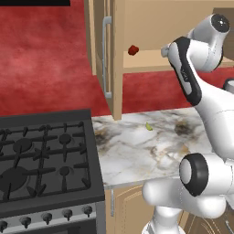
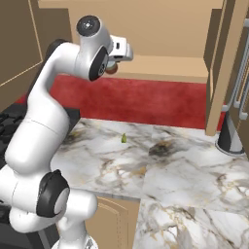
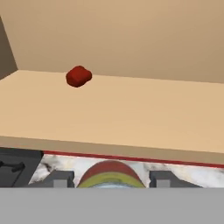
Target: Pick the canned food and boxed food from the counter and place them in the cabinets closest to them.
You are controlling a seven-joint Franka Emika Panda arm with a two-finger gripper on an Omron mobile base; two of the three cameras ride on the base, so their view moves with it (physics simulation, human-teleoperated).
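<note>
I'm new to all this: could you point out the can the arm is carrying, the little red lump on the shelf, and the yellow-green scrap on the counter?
canned food [image 3: 109, 174]: hand view, red and yellow-green label.
red lump [image 3: 78, 76]: hand view, its middle.
yellow-green scrap [image 1: 149, 126]: left base view, its middle.

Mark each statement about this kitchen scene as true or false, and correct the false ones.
1. The hand holds the canned food between its fingers. True.
2. The canned food already stands on the cabinet shelf. False: it is in the hand, in front of the shelf edge.
3. A small dark red object lies on the shelf. True.
4. The cabinet door beside the stove is closed. False: it stands open, and the shelf inside is visible.
5. A tiny yellow-green scrap lies on the marble counter. True.
6. The boxed food stands on the stove. False: no carton is on the burners.
</note>
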